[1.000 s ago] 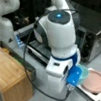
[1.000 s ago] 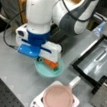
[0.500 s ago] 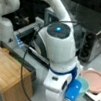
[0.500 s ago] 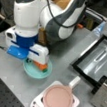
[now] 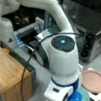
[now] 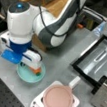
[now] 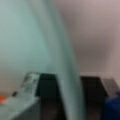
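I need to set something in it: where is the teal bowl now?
In a front view the teal bowl sits lower left, under the gripper, left of the pink plate.

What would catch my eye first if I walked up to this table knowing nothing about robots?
Most likely the big white arm with a glowing blue light, bent low at a front view's left, its pincer down in a teal bowl next to something small and orange. Next, the pink plate on a white tray toward the bottom, and the dark oven at a front view's right.
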